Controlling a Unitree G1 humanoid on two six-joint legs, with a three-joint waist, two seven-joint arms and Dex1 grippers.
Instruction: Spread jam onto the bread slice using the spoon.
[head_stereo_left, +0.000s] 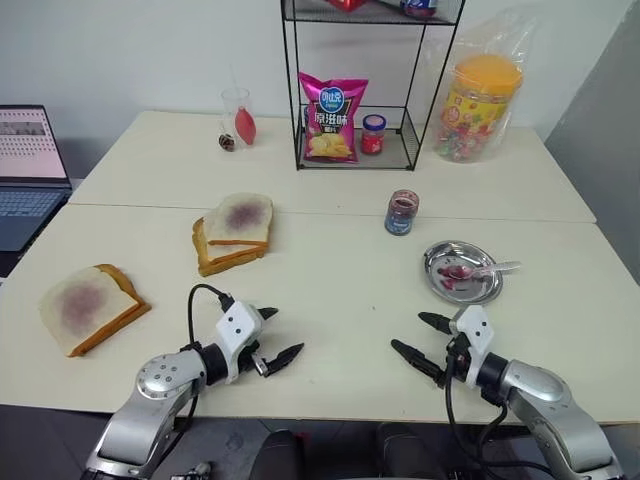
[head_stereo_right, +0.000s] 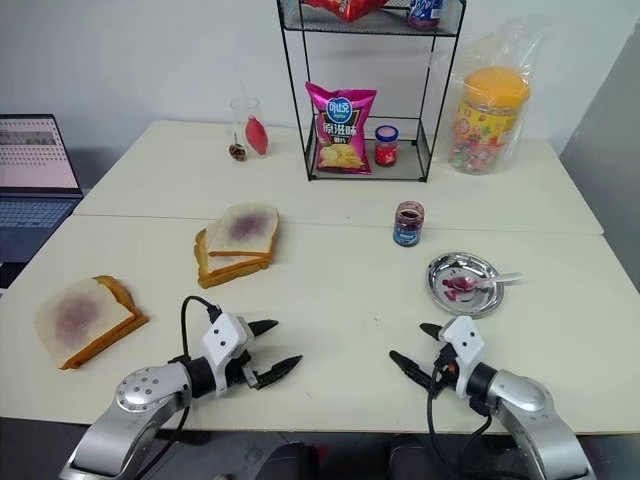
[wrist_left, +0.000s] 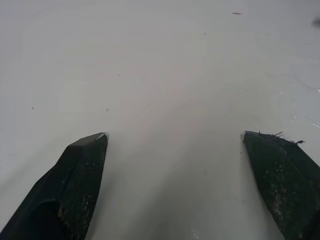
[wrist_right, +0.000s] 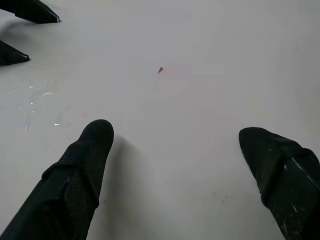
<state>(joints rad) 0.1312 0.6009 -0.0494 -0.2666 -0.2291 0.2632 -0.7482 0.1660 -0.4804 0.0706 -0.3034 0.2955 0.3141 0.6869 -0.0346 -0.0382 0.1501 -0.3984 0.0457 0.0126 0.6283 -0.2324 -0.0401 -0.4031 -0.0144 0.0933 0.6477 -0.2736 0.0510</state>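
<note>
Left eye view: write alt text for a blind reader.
Two open grippers, left and right, hover over a cream table. A spoon lies in a steel dish beside a jam jar; jam-stained bread sits left.

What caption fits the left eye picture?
Both grippers, left and right, hover open before jam-stained bread and spoon.

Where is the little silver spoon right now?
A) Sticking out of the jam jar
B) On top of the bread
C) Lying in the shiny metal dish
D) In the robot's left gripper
C: the spoon lies in the steel dish with its handle poking over the rim, while both grippers, left gripper and right gripper, hang open and empty above the table.
</note>
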